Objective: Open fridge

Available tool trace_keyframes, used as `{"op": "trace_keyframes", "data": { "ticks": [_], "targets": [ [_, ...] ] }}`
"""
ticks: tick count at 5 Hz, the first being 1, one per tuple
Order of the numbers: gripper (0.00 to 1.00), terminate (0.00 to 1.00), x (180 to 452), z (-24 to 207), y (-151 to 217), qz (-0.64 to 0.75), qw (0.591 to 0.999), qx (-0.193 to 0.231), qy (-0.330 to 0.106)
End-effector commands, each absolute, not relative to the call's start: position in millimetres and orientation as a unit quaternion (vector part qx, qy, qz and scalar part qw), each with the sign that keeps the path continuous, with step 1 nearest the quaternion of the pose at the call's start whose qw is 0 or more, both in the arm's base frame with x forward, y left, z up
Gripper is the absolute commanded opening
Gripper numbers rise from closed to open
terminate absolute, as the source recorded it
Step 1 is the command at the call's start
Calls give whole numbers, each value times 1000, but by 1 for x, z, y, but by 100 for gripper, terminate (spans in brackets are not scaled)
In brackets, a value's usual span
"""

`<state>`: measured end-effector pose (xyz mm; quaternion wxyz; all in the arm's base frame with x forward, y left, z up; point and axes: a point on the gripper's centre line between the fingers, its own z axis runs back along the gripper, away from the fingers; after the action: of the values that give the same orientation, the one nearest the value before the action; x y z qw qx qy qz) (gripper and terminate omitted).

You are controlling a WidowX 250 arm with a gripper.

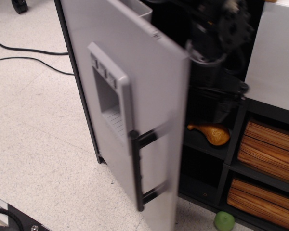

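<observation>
The toy fridge has a large flat grey door that stands swung partly open toward the camera, hinged at the left. Its moulded grey dispenser recess and black vertical bar handle are seen edge-on and motion-blurred. The black interior is exposed, with a toy chicken drumstick on a shelf. My black arm and gripper sit behind the door's free edge, inside the opening. The fingers are blurred and dark against the interior, so I cannot tell how they stand.
To the right stands a white-topped unit with orange wood-slat drawers. A green ball lies on the floor by its base. Black cables run across the speckled floor at left. A black frame corner is at bottom left.
</observation>
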<state>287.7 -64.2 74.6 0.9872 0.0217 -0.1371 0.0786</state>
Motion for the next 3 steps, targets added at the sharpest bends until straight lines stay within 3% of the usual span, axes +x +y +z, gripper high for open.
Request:
{"op": "trace_keyframes", "data": {
  "ticks": [1,3],
  "targets": [
    [100,0,247,103,-21,91,984,19,-149],
    [100,0,203,95,31,85,989,36,-118]
  ]
}}
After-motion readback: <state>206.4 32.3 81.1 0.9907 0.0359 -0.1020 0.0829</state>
